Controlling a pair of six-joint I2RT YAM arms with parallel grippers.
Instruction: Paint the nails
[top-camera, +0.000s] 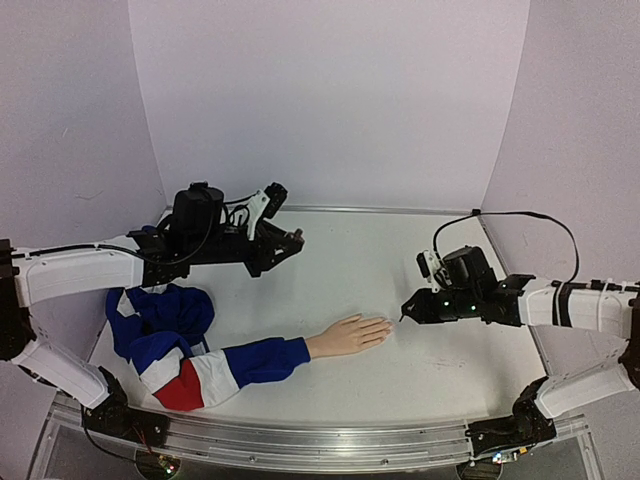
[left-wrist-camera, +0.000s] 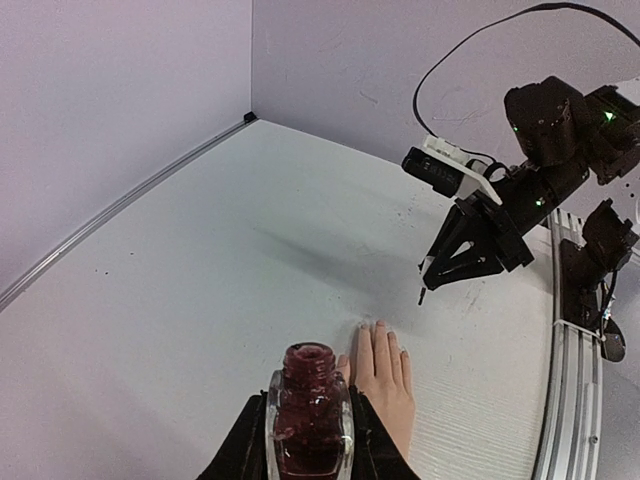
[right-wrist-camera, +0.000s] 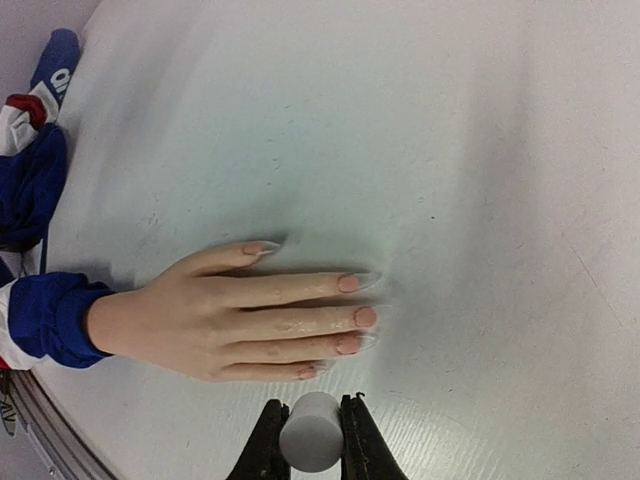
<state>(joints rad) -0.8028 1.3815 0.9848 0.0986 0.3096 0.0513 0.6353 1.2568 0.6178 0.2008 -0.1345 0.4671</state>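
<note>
seemingly early on: the polish bottle (left-wrist-camera: 310, 415) stands uncapped, clamped in the left gripper (left-wrist-camera: 310, 450) at the bottom centre of the left wrist view. the right gripper (right-wrist-camera: 312, 440) pinches the pale cap (right-wrist-camera: 312, 432), and its brush (left-wrist-camera: 422, 295) hovers just beside the mannequin hand (top-camera: 350, 333), mid-frame. the nails (right-wrist-camera: 365, 317) show no dark red (tint hard to judge). the sleeve (top-camera: 235, 362) trails to the lower left, and nothing blocks the approach.

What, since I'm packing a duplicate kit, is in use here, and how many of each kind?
sleeved mannequin hand: 1
open nail polish bottle: 1
pale polish cap: 1
Total: 3
</note>
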